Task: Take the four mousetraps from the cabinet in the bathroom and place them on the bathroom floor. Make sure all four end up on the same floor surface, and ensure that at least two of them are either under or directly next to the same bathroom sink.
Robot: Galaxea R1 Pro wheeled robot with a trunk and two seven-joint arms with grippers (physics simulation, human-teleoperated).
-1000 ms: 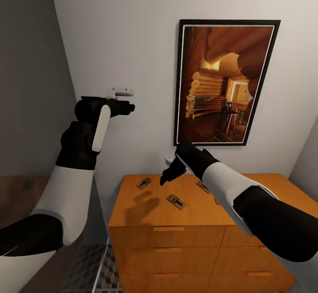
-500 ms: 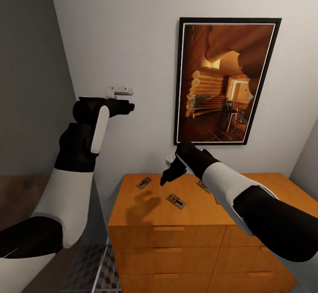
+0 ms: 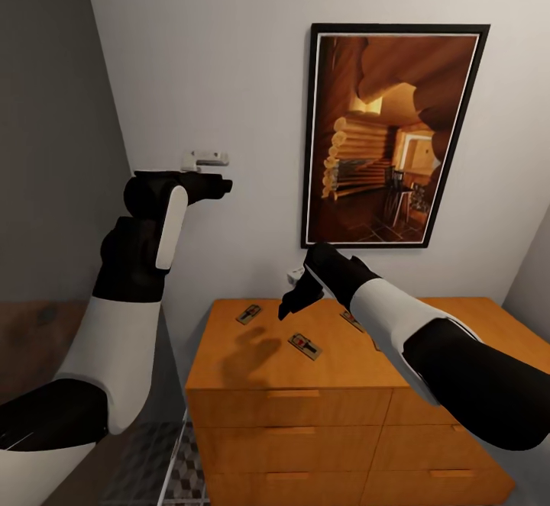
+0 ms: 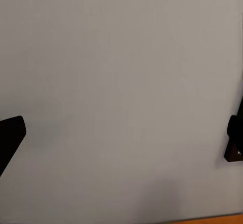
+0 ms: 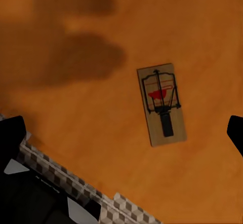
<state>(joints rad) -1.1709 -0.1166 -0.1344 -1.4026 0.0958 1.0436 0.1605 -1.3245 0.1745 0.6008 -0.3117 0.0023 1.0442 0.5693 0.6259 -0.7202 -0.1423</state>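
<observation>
The orange-brown cabinet [image 3: 290,403] stands against the white wall. On its flat top lie four mousetraps: one [image 3: 249,314] near the back left, one [image 3: 305,346] in the middle, and two [image 3: 350,320] partly hidden behind my right forearm. My right gripper [image 3: 286,309] hangs open above the top, between the first two traps. In the right wrist view a mousetrap [image 5: 162,105] lies flat on the wood between the spread fingertips [image 5: 11,133]. My left gripper [image 3: 223,185] is raised high, open and empty, facing the wall; its fingertips [image 4: 10,138] are wide apart.
A framed picture [image 3: 389,132] hangs above the cabinet. A small white fitting [image 3: 205,159] juts from my left gripper. A grey wall [image 3: 46,147] closes the left side. The cube-patterned bathroom floor [image 3: 153,460] shows left of the cabinet and as floor tiles [image 5: 116,209] past the top's edge.
The whole picture has shifted slightly, so the camera moved a little. Both arms keep nearly the same pose and the mousetraps lie where they were.
</observation>
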